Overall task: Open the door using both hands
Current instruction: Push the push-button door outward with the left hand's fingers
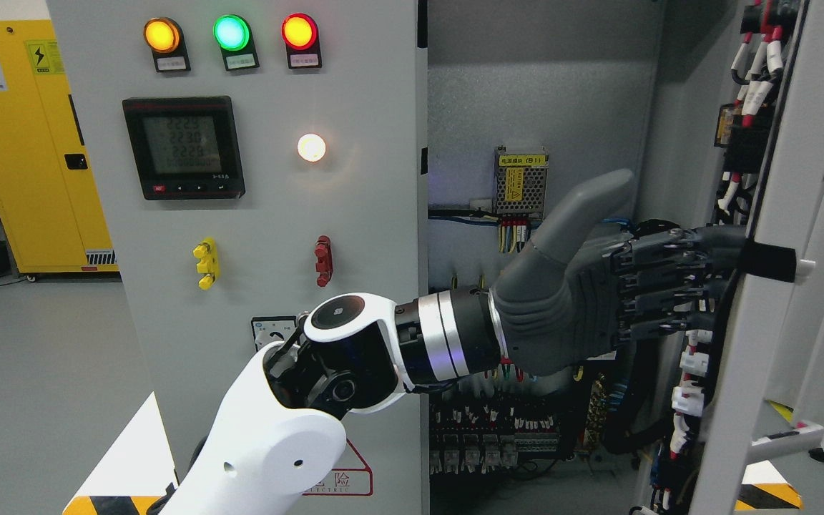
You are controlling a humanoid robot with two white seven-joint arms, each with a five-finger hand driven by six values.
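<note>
A grey electrical cabinet has two doors. The left door [355, 214] is closed and carries three lamps and a meter. The right door [777, 179] is swung wide open and seen almost edge-on, with a black handle [769, 261] sticking out of it. My left arm comes in from the lower left and reaches across the open cabinet. My left hand [669, 279] has its fingers stretched out flat against the inner side of the right door near the handle, thumb pointing up. It grips nothing. My right hand does not show.
The open cabinet interior [541, 107] holds a small power supply [521, 182], wiring and rows of terminals [498, 429]. Wire bundles [755, 86] run down the door's inner face. A yellow safety cabinet [26, 143] stands at far left on the grey floor.
</note>
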